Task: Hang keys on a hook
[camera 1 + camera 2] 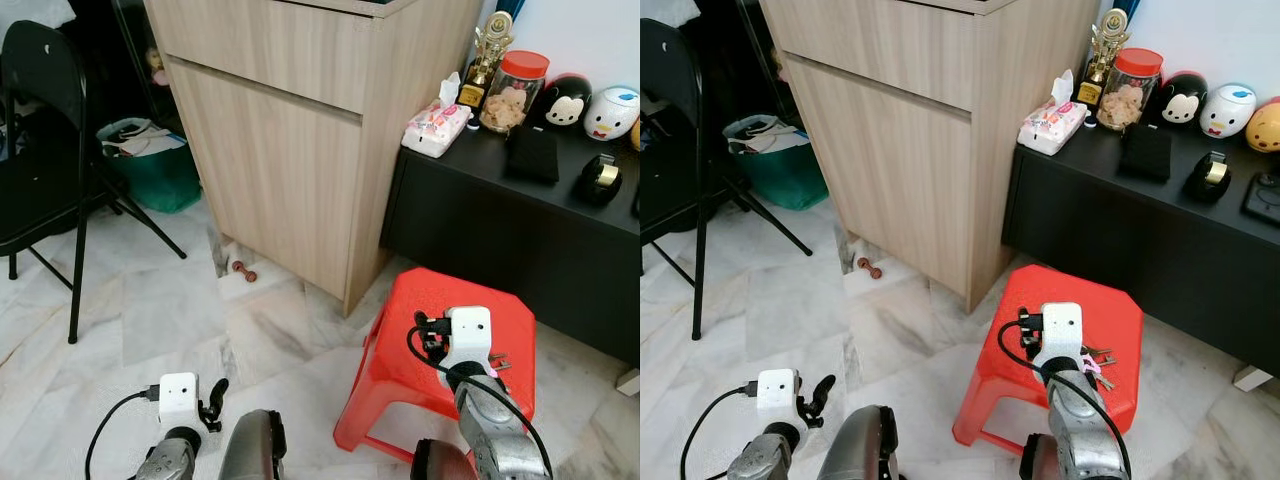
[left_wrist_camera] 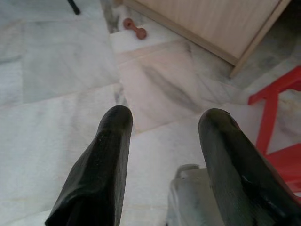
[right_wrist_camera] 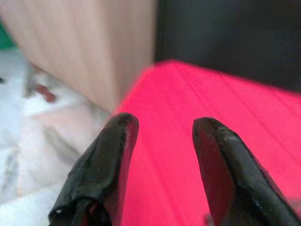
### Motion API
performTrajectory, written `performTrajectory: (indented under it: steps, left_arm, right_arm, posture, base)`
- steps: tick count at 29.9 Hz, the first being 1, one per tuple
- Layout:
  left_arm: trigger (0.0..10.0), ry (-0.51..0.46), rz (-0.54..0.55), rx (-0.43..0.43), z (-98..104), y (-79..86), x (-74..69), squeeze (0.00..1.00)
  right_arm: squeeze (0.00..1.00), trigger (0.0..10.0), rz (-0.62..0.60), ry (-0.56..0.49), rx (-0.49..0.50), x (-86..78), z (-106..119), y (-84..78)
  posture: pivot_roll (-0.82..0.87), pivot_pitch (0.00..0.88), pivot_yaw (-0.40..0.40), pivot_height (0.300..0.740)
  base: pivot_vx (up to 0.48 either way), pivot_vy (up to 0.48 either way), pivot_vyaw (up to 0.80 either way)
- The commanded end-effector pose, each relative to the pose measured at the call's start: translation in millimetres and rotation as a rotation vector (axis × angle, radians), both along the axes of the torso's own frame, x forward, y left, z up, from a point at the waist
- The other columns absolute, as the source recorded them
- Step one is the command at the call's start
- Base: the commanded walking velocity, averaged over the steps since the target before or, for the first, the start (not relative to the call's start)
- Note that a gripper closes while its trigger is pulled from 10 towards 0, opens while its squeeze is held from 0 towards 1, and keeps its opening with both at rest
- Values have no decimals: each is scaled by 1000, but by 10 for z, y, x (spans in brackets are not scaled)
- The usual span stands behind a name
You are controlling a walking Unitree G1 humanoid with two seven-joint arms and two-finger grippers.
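Nothing is done yet — my right two-fingered black claw [image 3: 162, 165] hangs spread and empty over the red plastic stool [image 1: 1110, 310], where the small metal bunch of keys [image 1: 1095, 365] lies unlifted — hook not visible.

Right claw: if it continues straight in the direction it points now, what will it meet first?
Most likely the top of the red stool. The right claw is open, held over it and aimed across its surface. Beyond stands the black cabinet, though depth is hard to judge here.
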State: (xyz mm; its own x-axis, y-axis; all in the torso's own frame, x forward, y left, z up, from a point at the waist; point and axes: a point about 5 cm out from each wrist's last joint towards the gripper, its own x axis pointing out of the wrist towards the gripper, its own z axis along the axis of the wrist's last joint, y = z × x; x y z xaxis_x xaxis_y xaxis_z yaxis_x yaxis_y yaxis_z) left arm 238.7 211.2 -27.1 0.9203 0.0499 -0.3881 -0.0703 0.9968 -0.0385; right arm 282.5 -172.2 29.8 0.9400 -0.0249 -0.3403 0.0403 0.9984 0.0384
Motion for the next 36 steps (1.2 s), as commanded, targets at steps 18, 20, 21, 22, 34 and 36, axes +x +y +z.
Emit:
performTrajectory:
  steps: [18,20,21,22,34,36]
  left_arm:
    - [10000,29,0,-37,-41,16,-40,0]
    - [10000,29,-1,-37,-39,16,-36,0]
    - [10000,28,-3,-38,-34,15,-30,0]
    - [10000,28,-3,-39,-33,14,-28,0]
    - [10000,37,-3,-37,-51,12,-50,0]
    - [10000,40,-2,-38,-59,12,-62,0]
  right_arm:
    - [0,10000,-219,120,22,0,-190,-230]
    - [0,10000,-222,117,25,3,-187,-227]
    - [0,10000,-226,116,22,15,-190,-221]
    - [0,10000,-227,117,19,18,-192,-219]
    - [0,10000,-201,129,22,-1,-237,-174]
    - [0,10000,-193,143,20,-19,-264,-168]
  posture:
    - [115,86,6,584]
    - [116,84,6,584]
    - [114,82,8,584]
    - [115,81,8,584]
    - [116,97,8,584]
    - [114,99,8,584]
  base:
    - [108,0,0]
    - [292,0,0]
    - [289,0,0]
    - [292,0,0]
    - [97,0,0]
    - [0,0,0]
